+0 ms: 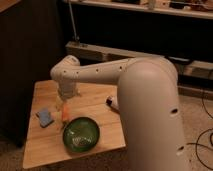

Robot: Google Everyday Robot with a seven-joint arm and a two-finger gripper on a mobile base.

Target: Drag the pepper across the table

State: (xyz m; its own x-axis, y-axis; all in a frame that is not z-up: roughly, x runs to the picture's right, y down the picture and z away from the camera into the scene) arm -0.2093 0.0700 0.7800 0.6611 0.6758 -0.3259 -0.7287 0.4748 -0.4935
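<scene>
The pepper (65,114) is a small slim orange piece lying on the light wooden table (102,125), left of the middle, just behind the green bowl. My gripper (63,103) hangs from the white arm directly over the pepper's far end, well above it. The arm's wrist hides the top of the gripper.
A green bowl (81,134) stands near the front edge, right in front of the pepper. A blue sponge (45,117) lies left of the pepper. A white cylinder with a dark red end (113,103) lies at the right edge, partly behind my arm. Dark shelving stands behind.
</scene>
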